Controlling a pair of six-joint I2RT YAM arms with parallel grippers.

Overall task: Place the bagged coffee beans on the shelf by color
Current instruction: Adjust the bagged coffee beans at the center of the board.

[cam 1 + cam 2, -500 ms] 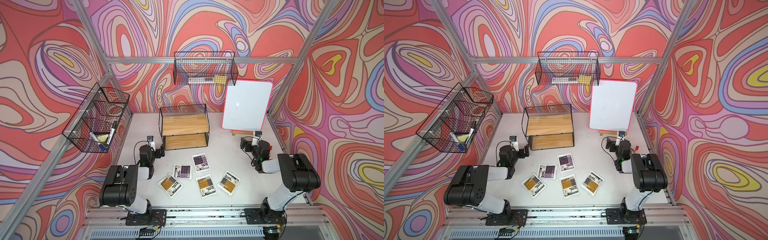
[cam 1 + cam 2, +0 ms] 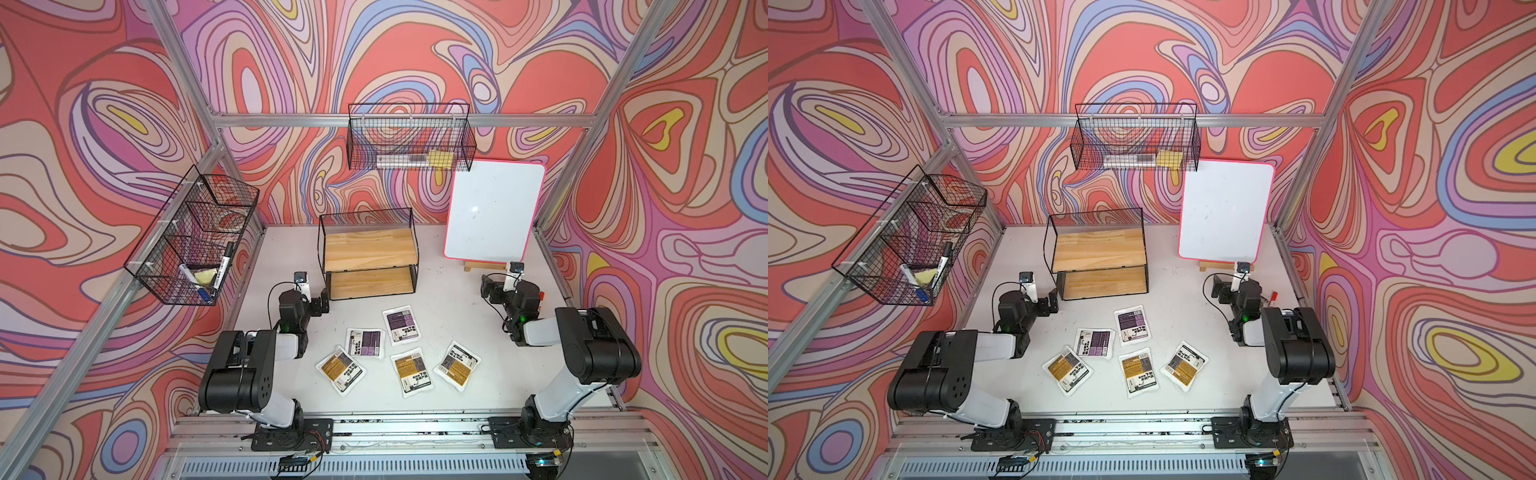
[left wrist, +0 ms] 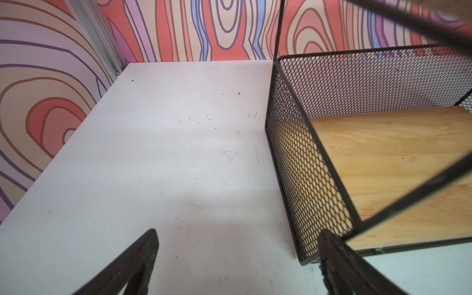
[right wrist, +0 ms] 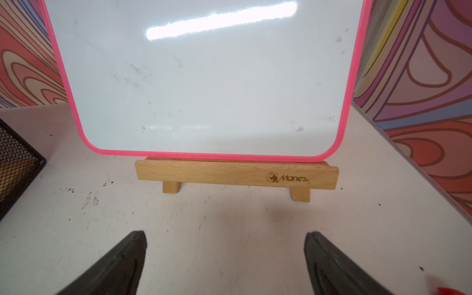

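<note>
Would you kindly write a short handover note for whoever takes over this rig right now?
Open and empty: left hand, beside the shelf; right hand, facing the whiteboard.
On the table in front of the shelf, lying flat: three orange-yellow pouches and two purple pouches.
Done: nothing; both shelf boards are bare.
Left: shelve all five, sorted by color.

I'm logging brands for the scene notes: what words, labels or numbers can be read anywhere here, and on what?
"Maries", with a small logo: burnt into the wooden stand under the whiteboard.
Pouches: black print on all five labels, too small to read.
Marker in the side basket: print too small to read.
The whiteboard itself: no writing, only smudges.
</note>
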